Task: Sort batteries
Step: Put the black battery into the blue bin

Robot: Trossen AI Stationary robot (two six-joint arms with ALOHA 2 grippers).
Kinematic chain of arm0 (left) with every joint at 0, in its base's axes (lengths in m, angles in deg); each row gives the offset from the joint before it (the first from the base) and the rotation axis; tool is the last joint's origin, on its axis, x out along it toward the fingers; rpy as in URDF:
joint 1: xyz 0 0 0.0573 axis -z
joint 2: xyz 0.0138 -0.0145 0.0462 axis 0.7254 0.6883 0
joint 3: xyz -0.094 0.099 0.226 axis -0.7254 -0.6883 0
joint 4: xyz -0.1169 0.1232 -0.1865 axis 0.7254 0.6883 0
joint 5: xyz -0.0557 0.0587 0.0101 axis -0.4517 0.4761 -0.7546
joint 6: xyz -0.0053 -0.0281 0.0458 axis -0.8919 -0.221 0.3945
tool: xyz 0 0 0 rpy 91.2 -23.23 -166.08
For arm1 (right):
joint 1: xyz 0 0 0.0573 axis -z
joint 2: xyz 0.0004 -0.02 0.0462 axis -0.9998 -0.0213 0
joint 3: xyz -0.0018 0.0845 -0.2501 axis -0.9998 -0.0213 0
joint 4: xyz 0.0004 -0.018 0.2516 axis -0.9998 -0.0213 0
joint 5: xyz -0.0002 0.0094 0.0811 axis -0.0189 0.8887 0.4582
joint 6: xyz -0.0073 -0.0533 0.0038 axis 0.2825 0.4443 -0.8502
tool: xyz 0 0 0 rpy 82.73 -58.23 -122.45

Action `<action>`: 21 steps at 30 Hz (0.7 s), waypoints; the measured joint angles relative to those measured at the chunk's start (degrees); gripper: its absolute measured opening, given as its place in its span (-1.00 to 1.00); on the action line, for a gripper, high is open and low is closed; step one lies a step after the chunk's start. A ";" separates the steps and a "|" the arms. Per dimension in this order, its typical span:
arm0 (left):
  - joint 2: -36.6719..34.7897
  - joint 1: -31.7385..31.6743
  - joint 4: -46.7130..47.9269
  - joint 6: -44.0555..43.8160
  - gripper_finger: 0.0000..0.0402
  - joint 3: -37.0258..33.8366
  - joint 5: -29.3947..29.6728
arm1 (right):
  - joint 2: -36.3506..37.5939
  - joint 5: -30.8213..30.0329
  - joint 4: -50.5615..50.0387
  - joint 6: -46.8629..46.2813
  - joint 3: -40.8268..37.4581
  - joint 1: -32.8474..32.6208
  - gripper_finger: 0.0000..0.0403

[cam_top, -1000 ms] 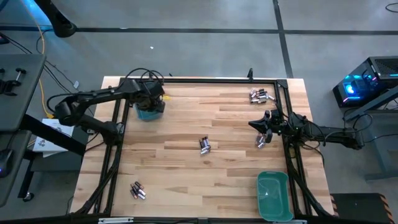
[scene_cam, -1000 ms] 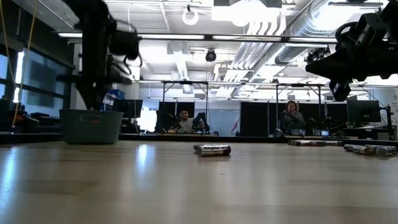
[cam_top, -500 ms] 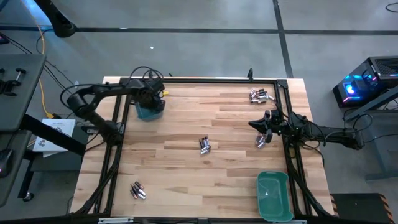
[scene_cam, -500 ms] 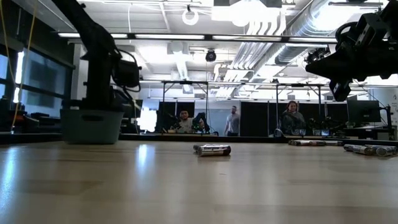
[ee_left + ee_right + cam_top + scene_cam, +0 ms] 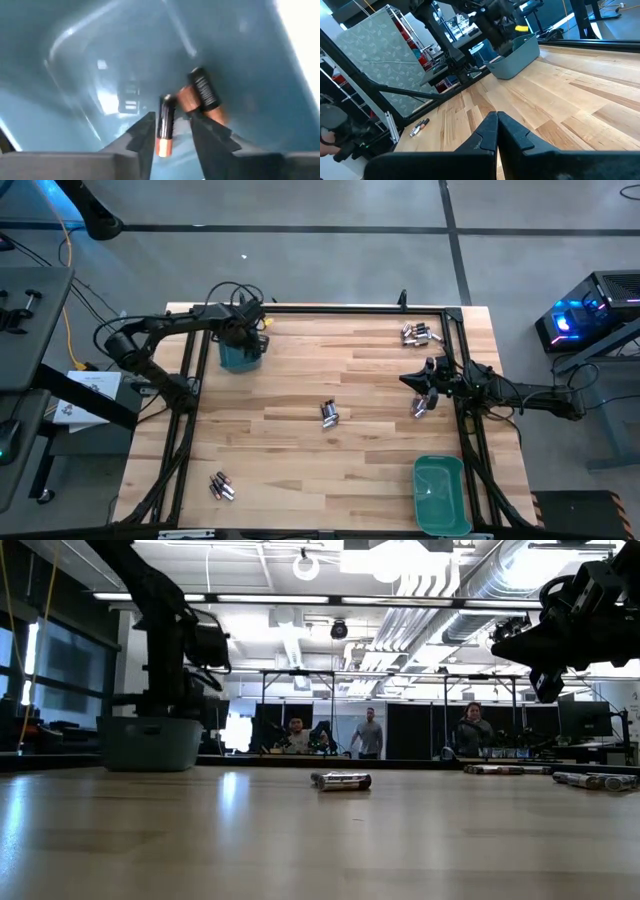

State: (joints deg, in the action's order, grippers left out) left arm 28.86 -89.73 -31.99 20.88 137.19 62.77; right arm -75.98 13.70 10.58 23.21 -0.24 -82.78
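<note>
my left claw (image 5: pixel 170 131) hangs inside the bin (image 5: pixel 240 357), fingers parted around a battery (image 5: pixel 165 125); whether it is gripped, i cannot tell. a second cell (image 5: pixel 201 95) lies on the bin floor. my right claw (image 5: pixel 497 131) is closed, empty. loose cells (image 5: pixel 328 412) lie on the table (image 5: pixel 300 450). judged light, rigid, slippery; grip mid-barrel

The light wooden plank counter (image 5: pixel 300 450) carries two teal rectangular plastic bins (image 5: pixel 241 358) (image 5: pixel 441 495) and scattered clusters of small cylindrical batteries (image 5: pixel 329 413).
</note>
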 joint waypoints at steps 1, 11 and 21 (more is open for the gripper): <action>-0.67 0.00 0.20 0.02 -0.33 0.39 0.02 | 0.00 0.00 0.00 0.00 -0.02 0.00 -1.00; -12.09 1.30 2.78 1.19 -0.18 7.34 -0.01 | 0.00 0.02 0.00 0.00 -0.02 0.00 -1.00; -21.62 18.62 -1.90 6.73 -0.27 11.70 0.81 | -0.02 0.04 0.00 0.00 0.00 0.00 -1.00</action>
State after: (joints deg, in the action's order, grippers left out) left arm 7.24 -71.11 -33.89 27.61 148.90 63.58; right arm -76.00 13.75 10.58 23.21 -0.24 -82.78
